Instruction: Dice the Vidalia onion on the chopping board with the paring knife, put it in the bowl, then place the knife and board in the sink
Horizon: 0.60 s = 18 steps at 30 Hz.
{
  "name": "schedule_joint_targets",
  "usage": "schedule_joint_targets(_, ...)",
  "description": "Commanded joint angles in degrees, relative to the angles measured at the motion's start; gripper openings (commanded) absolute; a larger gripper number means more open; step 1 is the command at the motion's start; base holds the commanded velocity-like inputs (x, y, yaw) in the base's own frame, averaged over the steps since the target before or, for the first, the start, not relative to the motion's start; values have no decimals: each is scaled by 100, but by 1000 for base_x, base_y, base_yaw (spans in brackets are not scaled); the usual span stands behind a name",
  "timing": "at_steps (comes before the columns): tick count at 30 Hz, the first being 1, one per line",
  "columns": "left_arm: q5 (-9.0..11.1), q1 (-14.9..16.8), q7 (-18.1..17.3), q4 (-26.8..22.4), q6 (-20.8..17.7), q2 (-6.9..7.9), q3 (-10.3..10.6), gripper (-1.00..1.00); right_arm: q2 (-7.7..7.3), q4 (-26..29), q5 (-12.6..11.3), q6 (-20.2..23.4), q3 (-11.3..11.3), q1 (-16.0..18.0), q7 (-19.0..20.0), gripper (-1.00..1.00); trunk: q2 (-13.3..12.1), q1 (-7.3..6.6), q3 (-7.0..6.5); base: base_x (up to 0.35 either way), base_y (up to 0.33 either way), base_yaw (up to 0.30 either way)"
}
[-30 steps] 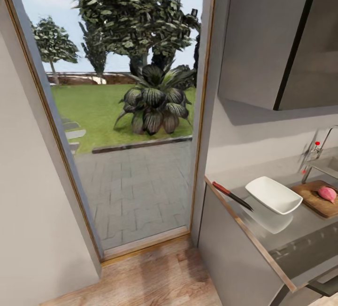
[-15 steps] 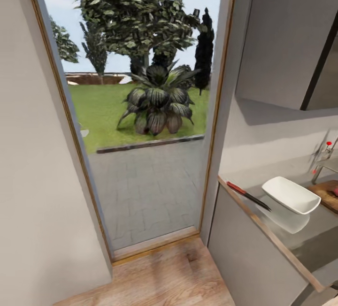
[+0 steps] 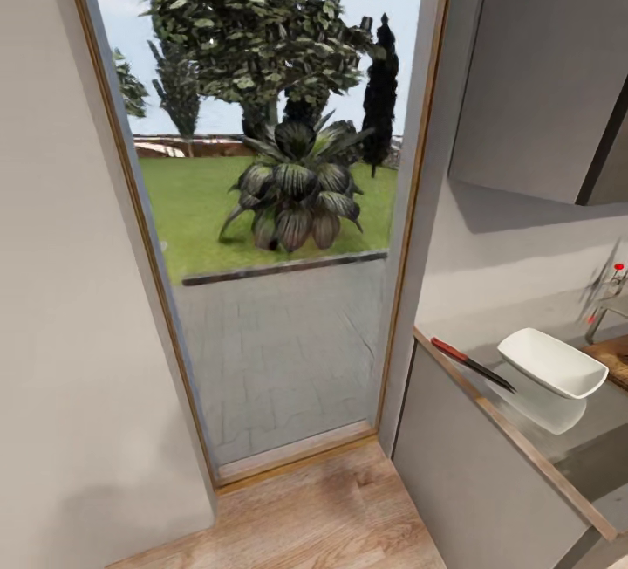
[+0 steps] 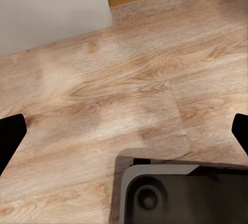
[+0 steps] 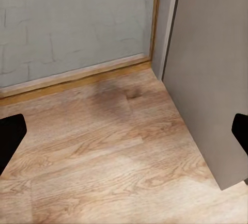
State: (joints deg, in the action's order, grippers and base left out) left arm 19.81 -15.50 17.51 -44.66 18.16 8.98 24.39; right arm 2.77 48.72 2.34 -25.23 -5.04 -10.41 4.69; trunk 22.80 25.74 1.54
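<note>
left gripper (image 4: 124, 131): fingers spread wide, holding nothing, over plank floor (image 4: 103, 95) w/ robot's dark base (image 4: 181, 193) below
right gripper (image 5: 124, 131): fingers wide apart, empty, above floor nr cabinet side (image 5: 212, 79) & door sill
bowl (image 3: 552, 363): on countertop (image 3: 558, 442), our landmark
paring knife (image 3: 472, 365): just beside bowl, on its door side, not touching
chopping board (image 3: 616, 355): bowl's far side, cut off by frame edge
tap (image 3: 610, 290): behind bowl, red knob
glass door (image 3: 270, 202): beyond countertop's end, garden outside

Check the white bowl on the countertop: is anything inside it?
Nothing shows in the part of the bowl that can be seen; the inside looks plain white. Its near wall hides some of the bottom. The paring knife lies beside it on the countertop.
</note>
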Motion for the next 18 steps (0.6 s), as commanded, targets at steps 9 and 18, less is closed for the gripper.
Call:
schedule_joint_targets(9, 41, 3, 39, -10, 21, 7, 39, 100, 230, 288, 102, 123, 2, 44, -327, 100, 12, 4, 10, 0, 1, 0)
schedule_joint_targets(18, 41, 5, 33, -4, 13, 7, 39, 100, 723, 2371, 1316, 3058, 853, 922, -1440, 100, 12, 4, 10, 0, 0, 0)
